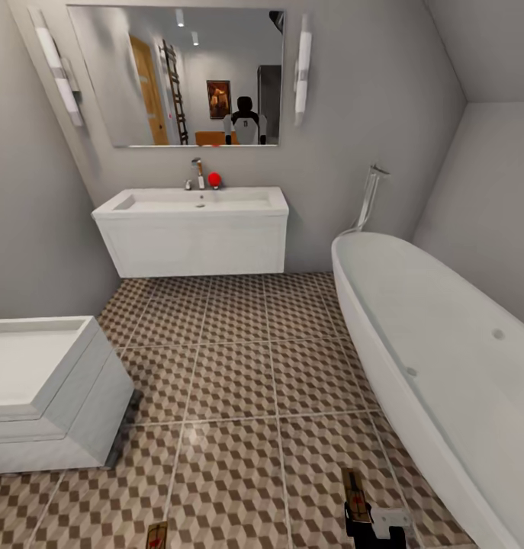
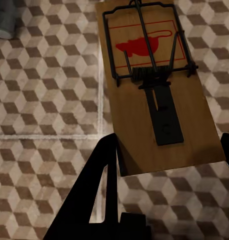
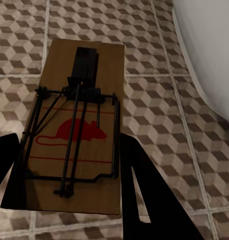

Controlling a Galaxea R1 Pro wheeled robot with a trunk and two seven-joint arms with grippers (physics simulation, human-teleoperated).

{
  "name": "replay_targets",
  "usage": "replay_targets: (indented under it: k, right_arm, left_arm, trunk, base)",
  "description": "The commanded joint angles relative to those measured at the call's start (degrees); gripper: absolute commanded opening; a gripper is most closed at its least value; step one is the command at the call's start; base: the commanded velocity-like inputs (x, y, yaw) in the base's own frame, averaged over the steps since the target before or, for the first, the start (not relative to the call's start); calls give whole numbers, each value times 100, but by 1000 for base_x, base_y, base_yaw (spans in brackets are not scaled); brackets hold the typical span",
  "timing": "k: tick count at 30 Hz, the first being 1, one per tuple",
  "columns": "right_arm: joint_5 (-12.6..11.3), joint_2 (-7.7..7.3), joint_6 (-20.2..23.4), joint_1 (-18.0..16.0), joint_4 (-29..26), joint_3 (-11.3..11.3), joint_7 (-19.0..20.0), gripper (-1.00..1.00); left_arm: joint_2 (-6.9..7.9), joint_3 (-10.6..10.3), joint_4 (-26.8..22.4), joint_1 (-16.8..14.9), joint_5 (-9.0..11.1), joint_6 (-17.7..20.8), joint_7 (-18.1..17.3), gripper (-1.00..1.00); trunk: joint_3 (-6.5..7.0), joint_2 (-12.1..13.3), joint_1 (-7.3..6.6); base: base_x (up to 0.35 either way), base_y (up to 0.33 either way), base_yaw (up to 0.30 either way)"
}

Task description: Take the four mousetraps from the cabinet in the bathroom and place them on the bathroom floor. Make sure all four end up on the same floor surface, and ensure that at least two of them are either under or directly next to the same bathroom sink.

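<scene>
A: While facing the wall-hung sink (image 1: 191, 229) in head view, noted right mousetrap (image 1: 356, 496) low over the bathroom floor (image 1: 231, 358), beside the bathtub (image 1: 445, 366); left mousetrap (image 1: 156, 535) just at frame edge.

B: Advise rolling closer before release; sink well ahead, both traps far from it.

A: Left wrist view: left end effector (image 2: 167, 165) clamped on board's near end, trap (image 2: 154, 85) held above tiles.

B: Lower flat, then part fingers; avoid dropping on the spring bar.

A: Right wrist view: right end effector (image 3: 69, 170) clamped across board (image 3: 77, 130), tub wall near.

B: Steer clear of tub; set down beside sink.
</scene>
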Motion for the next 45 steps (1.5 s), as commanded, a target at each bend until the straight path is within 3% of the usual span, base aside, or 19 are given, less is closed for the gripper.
replay_targets:
  k: [1, 16, 45]
  right_arm:
    - [49, 3, -13, -4, 5, -17, -21, -100]
    - [49, 5, -13, -4, 5, -16, -23, -100]
    - [49, 3, -13, -4, 5, -13, -21, -100]
  left_arm:
    - [-3, -51, 23, -9, 45, -34, 10, -100]
    - [-3, -51, 23, -9, 45, -34, 10, -100]
    - [-3, -51, 23, -9, 45, -35, 10, -100]
  trunk:
    - [-4, -2, 2]
    - [-11, -2, 2]
    - [-12, -2, 2]
  base:
    - [263, 0, 0]
    - [263, 0, 117]
    - [263, 0, 4]
